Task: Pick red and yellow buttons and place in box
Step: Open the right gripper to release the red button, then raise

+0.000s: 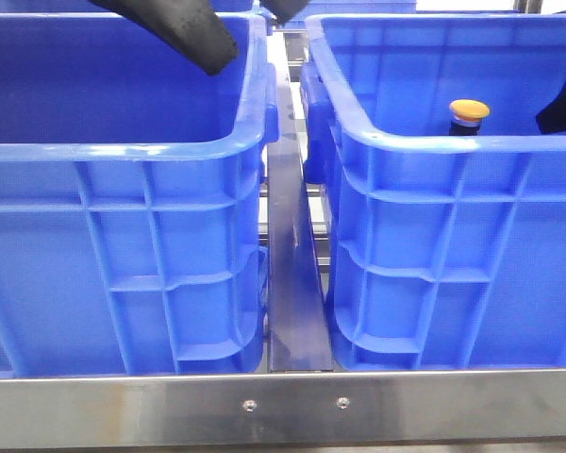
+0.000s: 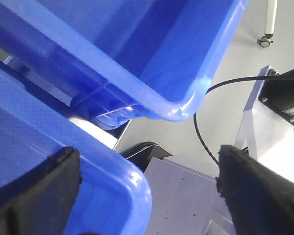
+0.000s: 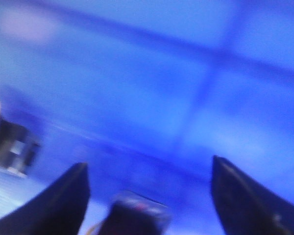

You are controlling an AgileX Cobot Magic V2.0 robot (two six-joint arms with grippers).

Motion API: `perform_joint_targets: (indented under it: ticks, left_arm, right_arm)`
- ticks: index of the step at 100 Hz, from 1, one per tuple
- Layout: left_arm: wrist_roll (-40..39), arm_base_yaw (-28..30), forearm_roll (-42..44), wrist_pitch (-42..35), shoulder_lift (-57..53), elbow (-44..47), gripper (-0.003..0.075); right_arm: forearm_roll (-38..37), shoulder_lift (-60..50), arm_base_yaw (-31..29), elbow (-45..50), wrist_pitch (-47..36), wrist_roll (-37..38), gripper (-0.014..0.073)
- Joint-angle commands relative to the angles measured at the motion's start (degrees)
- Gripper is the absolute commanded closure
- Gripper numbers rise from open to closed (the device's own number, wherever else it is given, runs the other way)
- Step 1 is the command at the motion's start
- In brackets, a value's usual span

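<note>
Two deep blue crates sit side by side on a metal frame. The left crate (image 1: 123, 283) and the right crate (image 1: 453, 274) both show ribbed outer walls and thick rolled rims. Between them runs a brushed steel divider bar (image 1: 292, 274); across the front, a steel rail (image 1: 283, 408) with two screw heads.

Yellow button (image 1: 469, 113): upright inside the right crate, orange-yellow domed cap above the near rim line, dark body below mostly hidden by the rim. In the right wrist view a blurred dark body with a yellow edge (image 3: 7, 142) sits at the frame's edge on the crate floor. Red button: a dark blurred object with a hint of red (image 3: 137, 215) lies between the right gripper's fingers, too smeared to identify for certain.

Right gripper (image 3: 147, 196): inside the right crate, fingers spread wide apart, nothing clamped. From the front only a black part shows at the crate's far right.

Left gripper (image 2: 147, 186): fingers spread wide, empty, hovering over the left crate's rim corner. Front view shows its black finger (image 1: 184, 33) above the left crate.

Room: pale grey floor (image 2: 225, 63), a black cable (image 2: 206, 142), a white stand leg with caster (image 2: 267, 34).
</note>
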Motion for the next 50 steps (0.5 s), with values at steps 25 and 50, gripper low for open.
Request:
perform_joint_targets:
  ticks: [25,50]
  left_arm:
    - [-0.1,-0.1,-2.8,-0.5,-1.9,-1.4,0.0174]
    - [-0.1,-0.1,-2.8,-0.3,-1.9,-1.4,0.0174]
  right_arm:
    - [5.7,-4.4,-0.2,-1.5,0.7,2.0,0.0033]
    - [5.7,-9.9,-0.2,2.5,0.5,3.0,0.0035]
